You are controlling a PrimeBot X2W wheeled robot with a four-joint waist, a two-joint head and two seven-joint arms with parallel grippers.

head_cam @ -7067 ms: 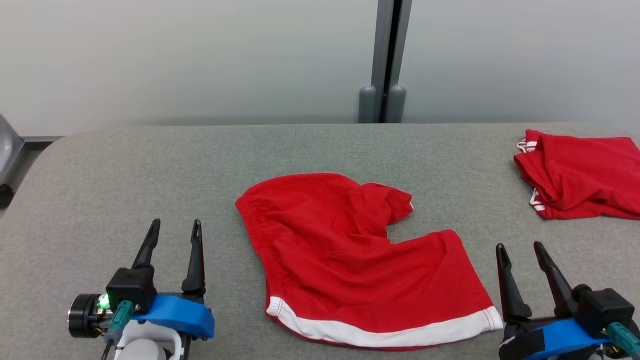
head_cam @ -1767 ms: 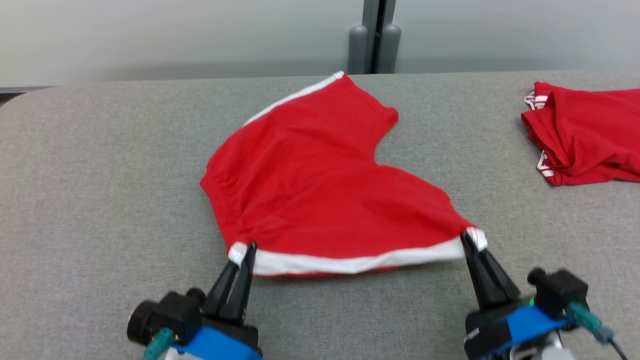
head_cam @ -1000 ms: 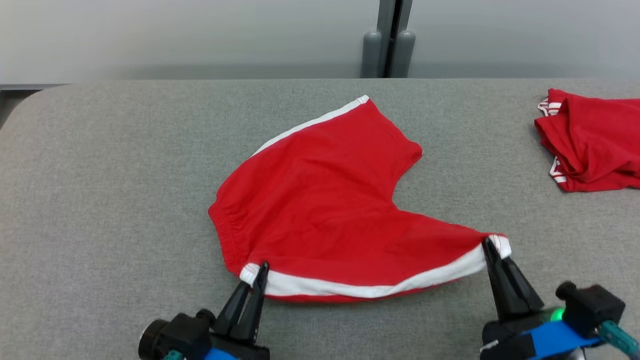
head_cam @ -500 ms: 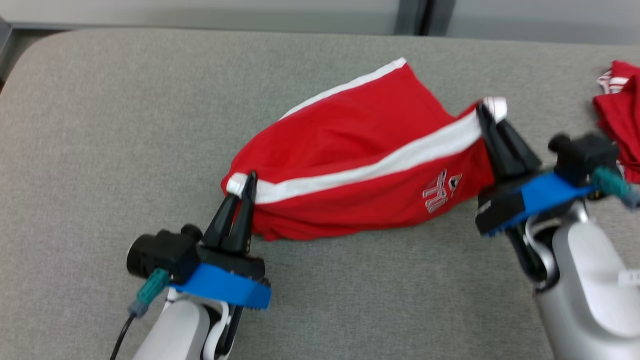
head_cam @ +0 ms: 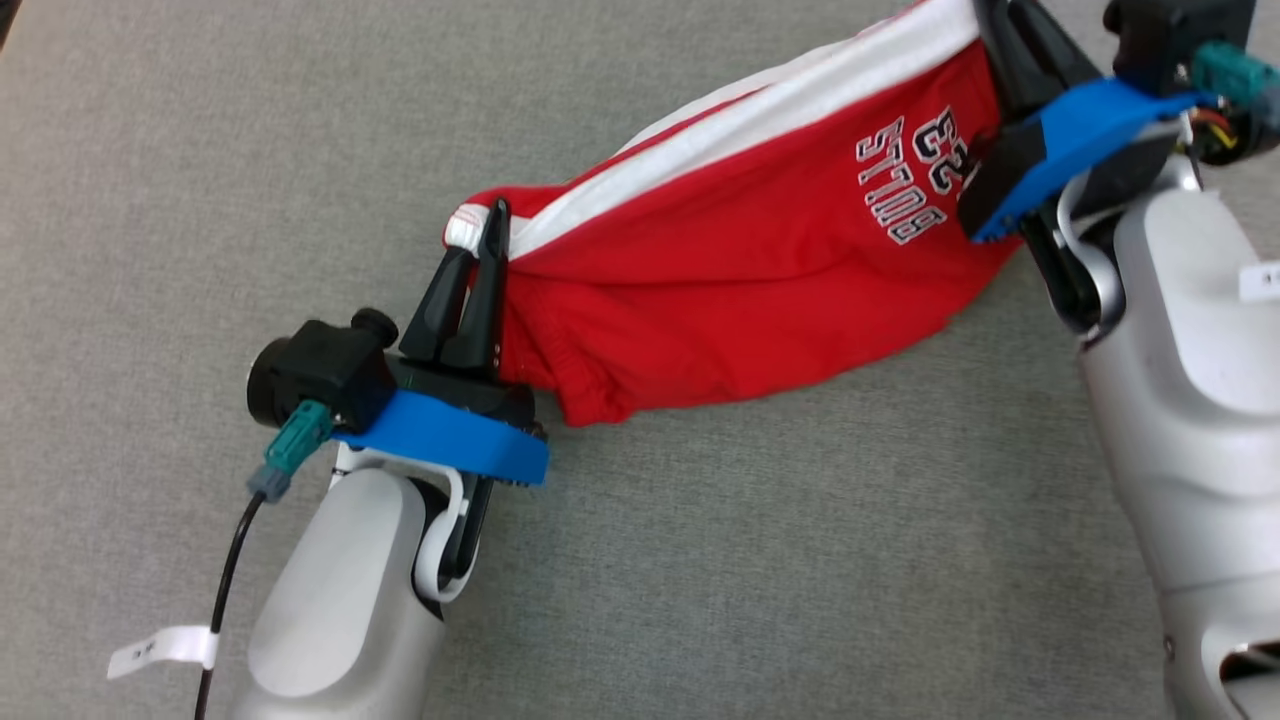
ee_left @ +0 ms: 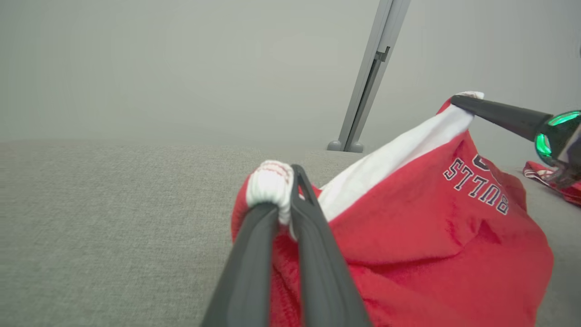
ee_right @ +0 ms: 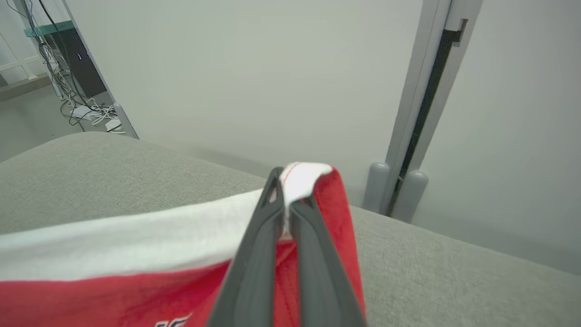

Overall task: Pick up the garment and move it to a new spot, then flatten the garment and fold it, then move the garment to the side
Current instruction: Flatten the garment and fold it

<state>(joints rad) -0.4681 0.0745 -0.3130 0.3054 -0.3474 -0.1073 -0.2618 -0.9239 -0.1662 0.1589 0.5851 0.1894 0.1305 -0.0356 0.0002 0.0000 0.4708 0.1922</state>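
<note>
Two hands hold one red garment (head_cam: 740,260) by the ends of its white hem band (head_cam: 760,105) over the grey fabric-covered desk (head_cam: 200,180). Left hand (head_cam: 493,215): fingers pressed together, clamped on a bunched white corner of the band; the corner bulges out beside the fingertips in the left wrist view. Right hand (ee_right: 283,190): fingers likewise pinched together on the opposite white corner, which folds over the tips in the right wrist view. In the left wrist view this corner sits higher than the left one, so the band slopes upward toward the right hand. Red cloth sags below the band between the two hands, with white-outlined lettering (ee_left: 476,184) facing the robot near the right end. Whether the lowest fold rests on the desk or hangs just above it cannot be told. A green light (ee_left: 556,129) glows on the right hand's body. A second red garment (ee_left: 533,171) with white stripes lies on the desk beyond the right hand. A grey post (ee_left: 367,81) rises against the pale wall behind the desk.
</note>
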